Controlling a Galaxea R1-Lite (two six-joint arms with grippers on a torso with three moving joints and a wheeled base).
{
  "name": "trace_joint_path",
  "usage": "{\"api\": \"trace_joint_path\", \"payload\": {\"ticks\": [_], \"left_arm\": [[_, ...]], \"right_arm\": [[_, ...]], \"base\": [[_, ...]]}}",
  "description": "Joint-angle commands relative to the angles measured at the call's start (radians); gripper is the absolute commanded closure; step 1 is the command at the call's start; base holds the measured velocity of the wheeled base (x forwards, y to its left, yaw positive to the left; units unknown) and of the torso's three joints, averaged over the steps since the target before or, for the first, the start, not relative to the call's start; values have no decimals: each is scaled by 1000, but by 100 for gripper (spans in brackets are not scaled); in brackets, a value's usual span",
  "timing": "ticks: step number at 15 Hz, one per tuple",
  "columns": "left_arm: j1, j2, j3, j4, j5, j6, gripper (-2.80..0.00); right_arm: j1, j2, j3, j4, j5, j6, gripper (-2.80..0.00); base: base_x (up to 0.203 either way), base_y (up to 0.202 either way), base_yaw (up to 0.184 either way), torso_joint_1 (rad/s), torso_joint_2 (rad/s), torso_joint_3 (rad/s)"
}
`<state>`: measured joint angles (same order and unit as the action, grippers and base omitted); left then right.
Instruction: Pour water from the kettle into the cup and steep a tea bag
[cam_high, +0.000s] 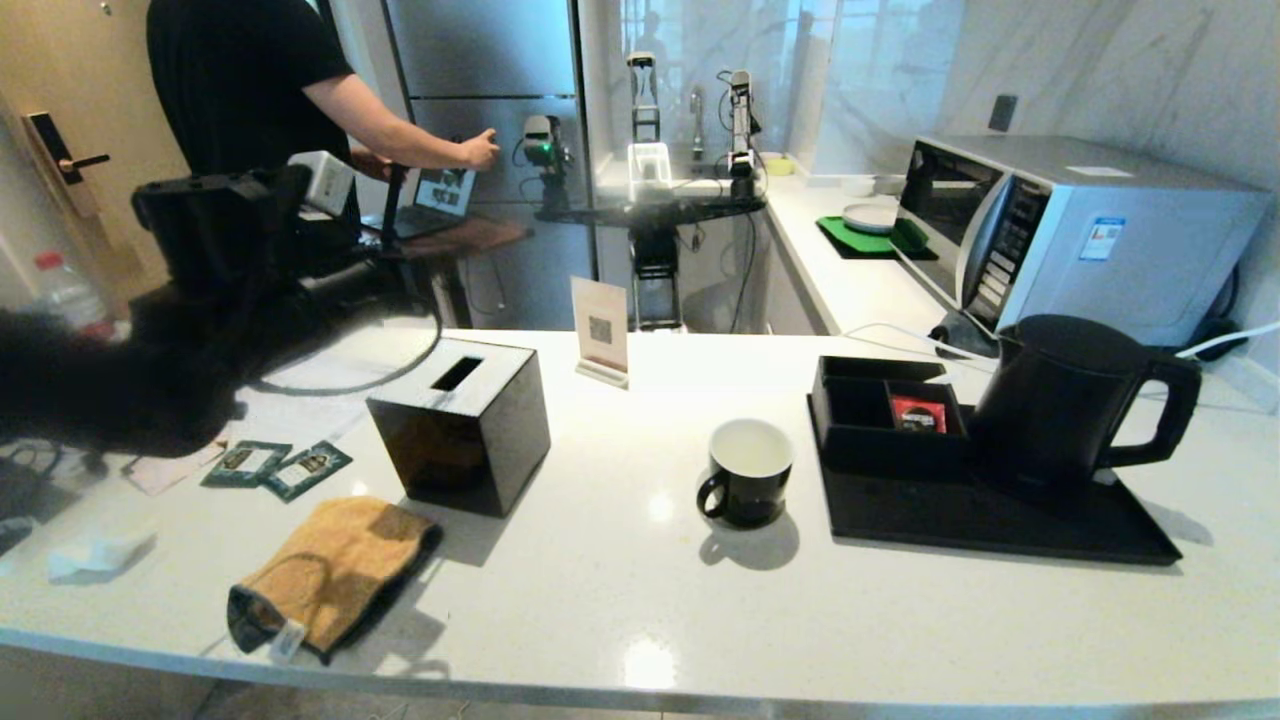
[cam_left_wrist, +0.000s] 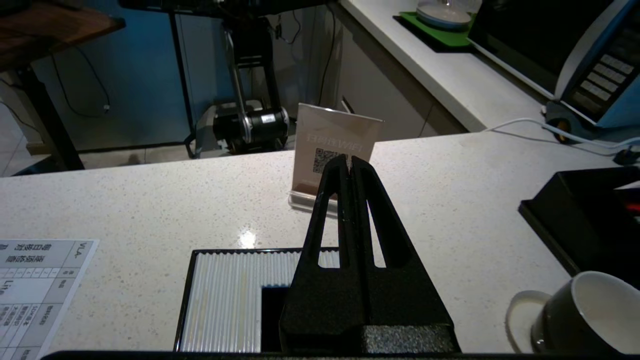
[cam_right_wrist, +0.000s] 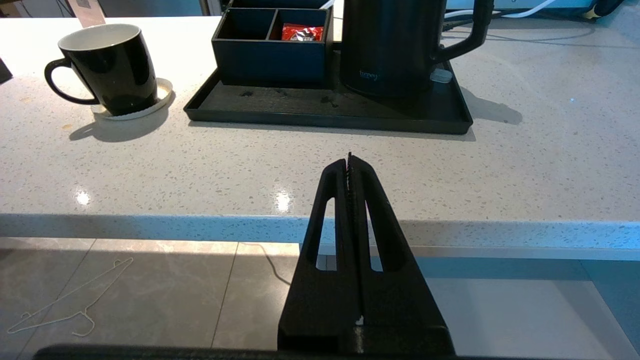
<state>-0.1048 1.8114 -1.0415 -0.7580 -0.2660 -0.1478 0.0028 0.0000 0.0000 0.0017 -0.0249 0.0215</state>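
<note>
Kettle first: the tall matte black kettle (cam_high: 1060, 405) stands upright at the right end of the flat black tray (cam_high: 1000, 525), loop handle pointing to the robot's right, away from the small glossy black cup with white inside (cam_high: 750, 472). The cup is just left of the tray, its handle toward the left. The right gripper (cam_right_wrist: 350, 162) waits before the counter edge, jaws pressed together w/ nothing inside; I judge it the nearer arm. The left gripper (cam_left_wrist: 348, 165), also pinched empty, hangs above the black cube tissue box (cam_high: 460, 425). Tea bag: two sachets, left of the tissue box.
</note>
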Motion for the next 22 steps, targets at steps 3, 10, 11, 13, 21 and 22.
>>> {"api": "trace_joint_path", "payload": {"ticks": [3,10,11,13,21,22], "left_arm": [[2,-178,113,-4,-8,8,0],[38,-430,349,-4,-6,6,0],[63,-459,377,-4,-8,5,0],[103,-501,430,-4,-11,4,0],[132,-621,544,-4,2,52,0],[132,-649,564,-4,6,55,0]], "right_arm": [[0,2,0,0,0,0,0],[0,2,0,0,0,0,0],[0,2,0,0,0,0,0],[0,2,0,0,0,0,0],[0,2,0,0,0,0,0],[0,2,0,0,0,0,0]], "base": [[0,0,0,0,0,0],[0,0,0,0,0,0],[0,0,0,0,0,0],[0,0,0,0,0,0],[0,0,0,0,0,0],[0,0,0,0,0,0]]}}
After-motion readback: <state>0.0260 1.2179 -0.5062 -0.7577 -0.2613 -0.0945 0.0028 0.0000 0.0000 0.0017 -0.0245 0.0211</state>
